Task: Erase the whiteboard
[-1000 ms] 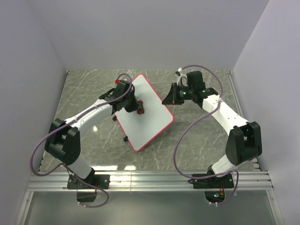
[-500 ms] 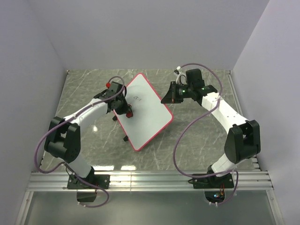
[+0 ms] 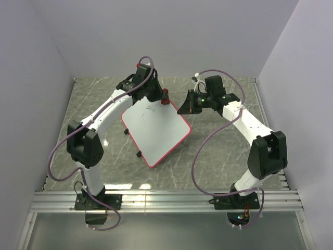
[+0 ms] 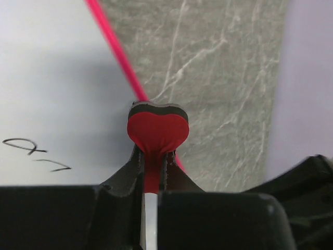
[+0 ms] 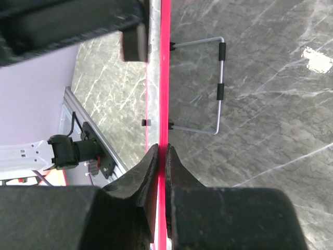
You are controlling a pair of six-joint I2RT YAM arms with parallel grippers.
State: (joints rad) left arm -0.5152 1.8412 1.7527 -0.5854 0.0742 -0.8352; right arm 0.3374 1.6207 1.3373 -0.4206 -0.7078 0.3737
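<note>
The whiteboard (image 3: 156,127), white with a red-pink frame, stands tilted on the marble table. A small black scribble (image 3: 151,109) sits near its top; it also shows in the left wrist view (image 4: 31,151). My left gripper (image 3: 162,98) is shut on the red-and-black eraser (image 4: 157,127), held at the board's top edge (image 4: 117,52), to the right of the scribble. My right gripper (image 3: 183,110) is shut on the board's red frame (image 5: 165,78) at its right side, holding the board up.
A wire stand (image 5: 219,83) sticks out from the board's back. Black clips (image 3: 139,154) sit on the board's lower left edge. Grey walls close in the table on three sides. A metal rail (image 3: 166,200) runs along the near edge.
My left gripper has carried the eraser from the board's left middle up and right to its top edge. The right gripper has stayed on the frame.
</note>
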